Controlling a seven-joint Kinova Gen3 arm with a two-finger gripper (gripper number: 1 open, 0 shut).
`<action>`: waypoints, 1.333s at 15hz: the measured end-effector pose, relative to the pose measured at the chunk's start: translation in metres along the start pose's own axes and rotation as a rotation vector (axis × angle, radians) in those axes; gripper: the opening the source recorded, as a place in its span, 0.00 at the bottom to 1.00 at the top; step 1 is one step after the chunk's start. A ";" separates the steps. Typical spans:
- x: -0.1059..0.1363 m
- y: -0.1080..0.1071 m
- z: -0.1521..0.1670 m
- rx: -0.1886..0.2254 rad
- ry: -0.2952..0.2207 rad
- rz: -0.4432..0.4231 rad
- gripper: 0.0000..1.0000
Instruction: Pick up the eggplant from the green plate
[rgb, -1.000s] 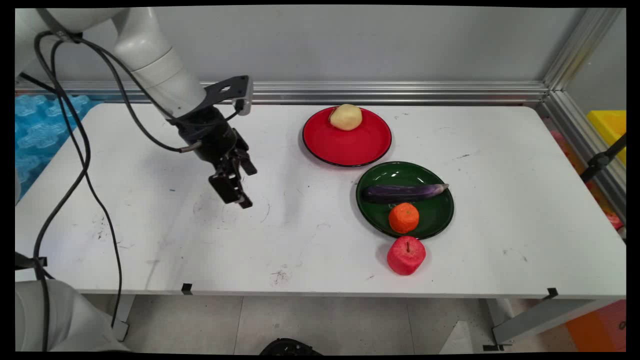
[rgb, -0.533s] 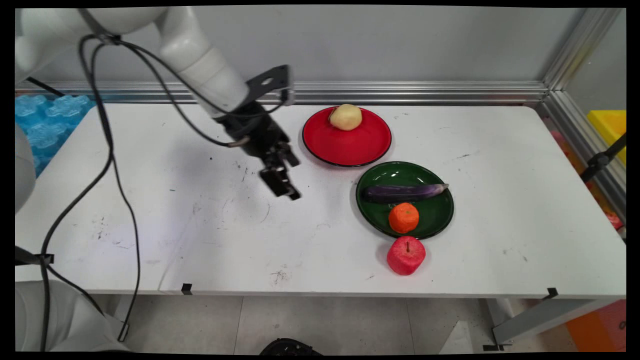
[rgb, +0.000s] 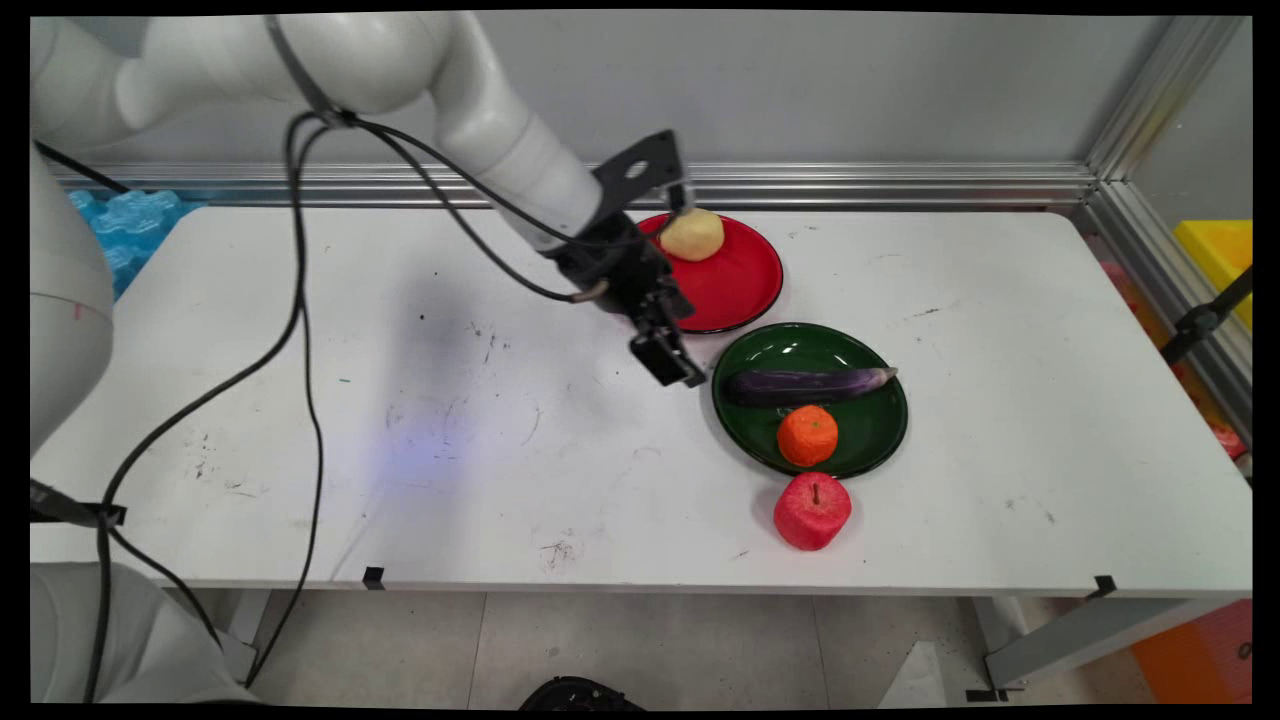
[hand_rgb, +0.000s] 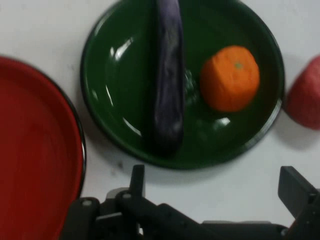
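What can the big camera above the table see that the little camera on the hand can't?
Only the main view shows the potato on the red plate, the white arm, its cables and the whole table. Only the hand view shows the gripper with its fingers spread wide apart. Both show the green plate holding the eggplant and orange, with the red apple beside it.

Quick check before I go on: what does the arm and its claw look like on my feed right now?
The arm is glossy white with rounded tubular links. Black cables hang from it in long loops. A flat black bracket with a hole sits at the wrist. The claw is black, with a jointed linkage and two blocky fingers. No lettering shows on the arm.
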 end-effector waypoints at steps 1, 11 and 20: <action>0.004 -0.001 0.006 0.006 0.009 0.011 1.00; 0.020 -0.009 0.082 0.053 0.062 0.151 1.00; 0.020 -0.015 0.127 0.068 0.074 0.201 1.00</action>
